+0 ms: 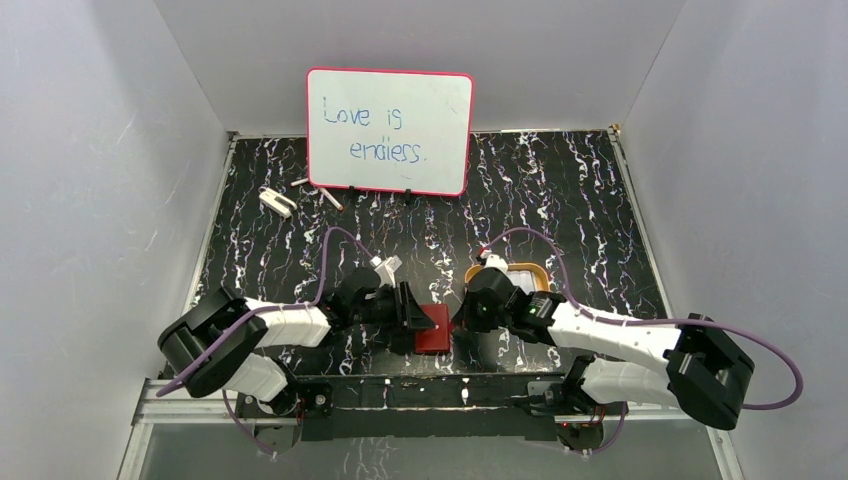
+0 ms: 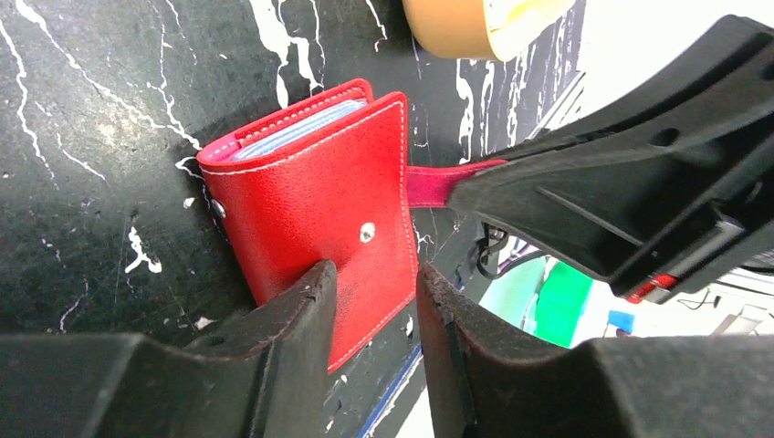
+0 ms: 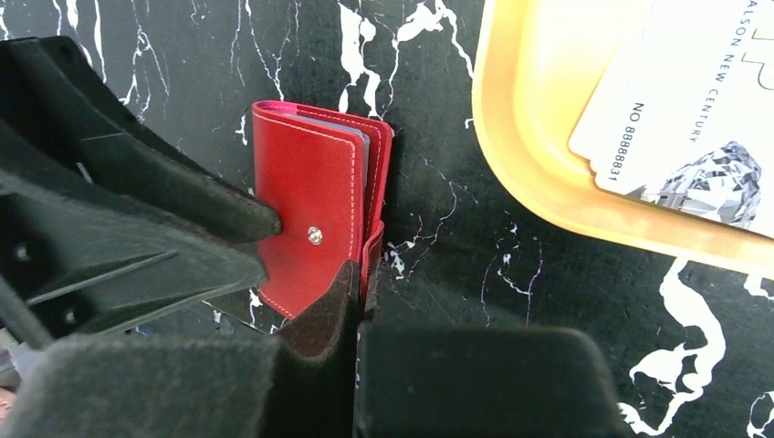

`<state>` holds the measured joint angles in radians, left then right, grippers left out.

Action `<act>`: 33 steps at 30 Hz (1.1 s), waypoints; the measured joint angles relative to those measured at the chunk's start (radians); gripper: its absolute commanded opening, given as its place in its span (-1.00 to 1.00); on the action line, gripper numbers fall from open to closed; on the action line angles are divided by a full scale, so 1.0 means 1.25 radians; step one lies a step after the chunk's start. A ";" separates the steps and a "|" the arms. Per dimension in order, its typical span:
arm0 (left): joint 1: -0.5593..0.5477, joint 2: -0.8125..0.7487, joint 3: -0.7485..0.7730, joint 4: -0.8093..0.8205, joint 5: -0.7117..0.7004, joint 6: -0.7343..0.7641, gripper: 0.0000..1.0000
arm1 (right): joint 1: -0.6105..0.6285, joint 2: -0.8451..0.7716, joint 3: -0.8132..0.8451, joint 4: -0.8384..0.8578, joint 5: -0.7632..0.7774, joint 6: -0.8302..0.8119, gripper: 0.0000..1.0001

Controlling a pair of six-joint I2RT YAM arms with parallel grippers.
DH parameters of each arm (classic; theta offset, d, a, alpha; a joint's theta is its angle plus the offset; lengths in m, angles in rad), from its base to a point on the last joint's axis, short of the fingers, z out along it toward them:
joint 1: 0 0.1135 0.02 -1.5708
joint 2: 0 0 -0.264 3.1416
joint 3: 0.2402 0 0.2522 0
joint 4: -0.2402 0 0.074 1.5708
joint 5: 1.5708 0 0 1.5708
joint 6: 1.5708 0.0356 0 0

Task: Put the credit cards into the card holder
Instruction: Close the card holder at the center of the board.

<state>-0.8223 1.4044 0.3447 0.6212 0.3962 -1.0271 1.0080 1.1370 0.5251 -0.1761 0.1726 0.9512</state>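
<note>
Left wrist: card holder (image 2: pixel 310 210) corner between left fingers (image 2: pixel 274 365).

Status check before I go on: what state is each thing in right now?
right hand: shut on the snap tab.
left hand: open, card holder edge between its fingers.
card holder: folded shut, snap undone.
snap tab: sticking out, pinched.
credit cards: lying in the tray, none in hand.
tray: holding the cards.
whiteboard: propped upright, written on.
</note>
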 measured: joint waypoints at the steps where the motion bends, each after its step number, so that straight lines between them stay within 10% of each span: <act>1: -0.001 0.010 0.004 -0.002 -0.002 0.002 -0.30 | 0.000 -0.006 0.000 -0.004 0.001 0.000 -1.00; 33: -0.011 -0.107 0.006 -0.121 -0.103 0.017 -0.24 | 0.000 0.221 0.125 0.020 -0.085 -0.135 -1.00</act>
<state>-0.8364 1.2709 0.3523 0.4698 0.2680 -1.0058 1.0080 1.4128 0.6819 -0.1505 0.0658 0.7822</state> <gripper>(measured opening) 0.351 0.031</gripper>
